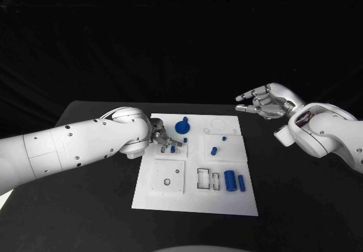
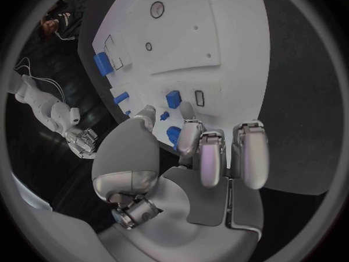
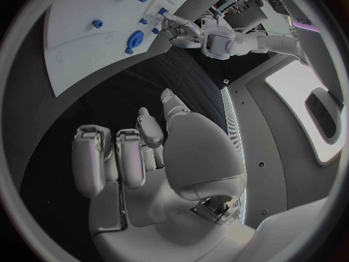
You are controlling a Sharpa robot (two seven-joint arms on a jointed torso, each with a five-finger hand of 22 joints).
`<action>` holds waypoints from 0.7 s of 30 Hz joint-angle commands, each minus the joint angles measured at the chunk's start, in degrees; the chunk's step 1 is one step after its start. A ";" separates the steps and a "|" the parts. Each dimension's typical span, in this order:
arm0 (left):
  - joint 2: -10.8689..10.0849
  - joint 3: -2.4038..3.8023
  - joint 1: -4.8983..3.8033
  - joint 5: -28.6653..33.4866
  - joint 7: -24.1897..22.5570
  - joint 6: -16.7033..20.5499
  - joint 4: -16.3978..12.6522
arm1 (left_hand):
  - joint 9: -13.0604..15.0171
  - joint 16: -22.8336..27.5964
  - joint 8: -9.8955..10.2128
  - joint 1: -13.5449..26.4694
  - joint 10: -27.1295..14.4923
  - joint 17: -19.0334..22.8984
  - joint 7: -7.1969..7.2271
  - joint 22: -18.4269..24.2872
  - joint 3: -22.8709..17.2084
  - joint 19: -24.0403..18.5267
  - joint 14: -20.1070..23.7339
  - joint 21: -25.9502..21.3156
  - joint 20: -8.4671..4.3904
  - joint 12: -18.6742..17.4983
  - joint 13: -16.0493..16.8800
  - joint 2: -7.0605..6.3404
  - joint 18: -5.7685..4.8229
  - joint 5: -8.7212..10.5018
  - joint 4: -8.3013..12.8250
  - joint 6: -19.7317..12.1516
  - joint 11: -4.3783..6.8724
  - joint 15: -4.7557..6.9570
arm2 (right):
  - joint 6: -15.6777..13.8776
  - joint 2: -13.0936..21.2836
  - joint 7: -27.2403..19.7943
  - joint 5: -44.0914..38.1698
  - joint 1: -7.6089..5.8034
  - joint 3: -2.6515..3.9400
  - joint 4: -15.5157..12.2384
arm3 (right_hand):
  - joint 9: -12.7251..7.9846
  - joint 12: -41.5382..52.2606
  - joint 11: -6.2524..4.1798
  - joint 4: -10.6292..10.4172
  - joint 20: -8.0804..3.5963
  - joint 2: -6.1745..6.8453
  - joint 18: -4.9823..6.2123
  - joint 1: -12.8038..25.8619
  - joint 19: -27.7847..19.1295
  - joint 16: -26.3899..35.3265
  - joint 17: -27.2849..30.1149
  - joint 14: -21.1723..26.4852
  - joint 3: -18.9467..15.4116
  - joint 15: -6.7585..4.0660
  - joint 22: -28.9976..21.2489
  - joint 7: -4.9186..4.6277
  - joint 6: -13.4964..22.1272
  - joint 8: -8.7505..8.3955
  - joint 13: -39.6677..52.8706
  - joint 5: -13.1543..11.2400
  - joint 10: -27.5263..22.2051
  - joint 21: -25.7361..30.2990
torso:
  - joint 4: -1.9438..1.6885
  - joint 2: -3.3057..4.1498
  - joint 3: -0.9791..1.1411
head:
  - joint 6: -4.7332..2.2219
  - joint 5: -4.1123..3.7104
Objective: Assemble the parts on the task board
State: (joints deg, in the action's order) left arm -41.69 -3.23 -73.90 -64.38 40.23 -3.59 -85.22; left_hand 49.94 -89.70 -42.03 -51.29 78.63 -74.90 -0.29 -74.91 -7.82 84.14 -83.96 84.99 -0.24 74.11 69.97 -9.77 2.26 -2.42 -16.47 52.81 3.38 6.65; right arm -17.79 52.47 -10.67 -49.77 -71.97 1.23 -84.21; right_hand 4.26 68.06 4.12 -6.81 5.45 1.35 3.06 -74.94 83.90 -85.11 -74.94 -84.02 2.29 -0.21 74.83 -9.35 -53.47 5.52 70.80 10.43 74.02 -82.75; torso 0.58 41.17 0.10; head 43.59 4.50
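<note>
The white task board (image 1: 195, 202) lies in the middle of the table. My left hand (image 1: 161, 137) hovers over its far left part with fingers stretched out and nothing in them (image 2: 196, 157). Just past its fingertips a small blue block (image 1: 172, 149) stands in the board, with a tiny blue piece (image 1: 186, 140) beside it. A round blue knob (image 1: 182, 126) sits farther back. A short cylinder (image 1: 214, 151) and a small peg (image 1: 224, 139) stand at mid right. Two blue cylinders (image 1: 234, 181) lie at the near right. My right hand (image 1: 263, 102) hangs raised beyond the board's far right corner, fingers loosely curled and empty.
A raised square plate with a round hole (image 1: 167, 178) sits at the board's near left, and rectangular slots (image 1: 204, 178) lie beside it. Black table (image 1: 302, 210) surrounds the board on all sides. My right forearm (image 1: 325, 136) stands to the right of the board.
</note>
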 commanded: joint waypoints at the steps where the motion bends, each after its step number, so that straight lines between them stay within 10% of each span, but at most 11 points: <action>1: -0.64 0.53 -0.85 1.78 5.22 -1.62 -0.47 | 0.09 -0.30 -0.30 -0.72 0.01 -15.10 0.25 -6.42 3.18 3.08 -6.04 -0.06 -0.46 0.23 -0.21 1.55 -0.46 -0.26 -0.19 -0.14 0.28 0.28 | 0.25 -0.07 0.03 -0.37 0.02 -0.01 0.20 | 0.08 -0.27 0.00 -0.14 0.02 -0.39 0.03 0.30 -0.28 0.32 -10.53 -4.63 -0.34 -0.18 -0.05 0.24 -0.24 0.24 -0.05 0.16 -0.42 0.22 | -0.03 0.00 0.03 | -0.10 -0.02; 11: -1.68 1.97 -4.28 6.42 5.38 -12.26 2.96 | -4.21 -0.30 6.02 -7.53 -3.73 -15.10 -2.24 -3.39 7.74 1.83 -6.04 -2.13 0.77 -3.54 -4.54 4.82 0.11 -0.29 0.24 -4.87 -1.87 -1.48 | 0.40 -0.39 0.01 -0.02 0.04 -0.22 0.76 | 0.08 -0.24 0.00 -0.19 0.02 -0.40 0.04 0.35 -0.30 0.38 -10.48 -4.62 -0.40 -0.18 -0.09 0.24 -0.23 0.25 -0.03 0.17 -0.40 0.25 | -0.07 0.03 0.06 | -0.40 0.11; 16: 0.37 2.06 -5.15 6.57 4.82 -14.52 8.83 | -12.08 -0.30 14.25 -10.44 -5.09 -15.10 -4.85 -2.85 10.78 1.52 -6.04 -2.62 2.83 -5.01 -6.45 7.54 0.26 -0.49 0.09 -6.66 -4.15 -3.63 | 0.36 -0.47 0.00 0.02 0.04 -0.29 0.95 | 0.08 -0.24 0.00 -0.19 0.02 -0.40 0.04 0.35 -0.30 0.38 -10.48 -4.62 -0.40 -0.18 -0.09 0.24 -0.23 0.25 -0.03 0.17 -0.40 0.25 | -0.14 0.03 0.02 | -0.74 0.47; 21: 3.80 1.86 -5.32 5.01 2.93 -14.93 15.10 | -13.63 -0.30 15.13 -10.14 -4.92 -15.10 -4.83 -2.99 12.06 1.56 -6.04 -2.55 3.09 -4.78 -6.34 8.43 0.28 -0.30 -0.13 -5.74 -4.15 -3.56 | 0.39 -0.70 -0.07 0.03 0.05 -0.32 1.10 | 0.08 -0.24 0.00 -0.19 0.02 -0.40 0.04 0.35 -0.30 0.38 -10.48 -4.62 -0.40 -0.18 -0.09 0.24 -0.23 0.25 -0.03 0.17 -0.40 0.25 | -0.02 0.09 -0.09 | -1.06 0.74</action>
State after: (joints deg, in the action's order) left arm -38.32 -1.33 -79.17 -59.17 40.24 -15.24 -70.96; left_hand 36.42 -89.70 -27.23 -61.46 73.59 -74.94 -5.24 -74.91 4.16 84.02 -83.99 82.54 2.35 69.21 63.58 -1.76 2.26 -2.64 -16.59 46.89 -0.63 3.36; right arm -17.77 51.87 -10.64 -49.69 -71.95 0.91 -83.16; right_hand 4.26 68.05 4.12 -7.03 5.45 1.35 3.06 -74.94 83.90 -85.11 -74.93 -84.02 2.06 -0.21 74.83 -9.34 -53.47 5.52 70.80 10.43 74.02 -82.75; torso 0.47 41.21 0.10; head 42.67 5.08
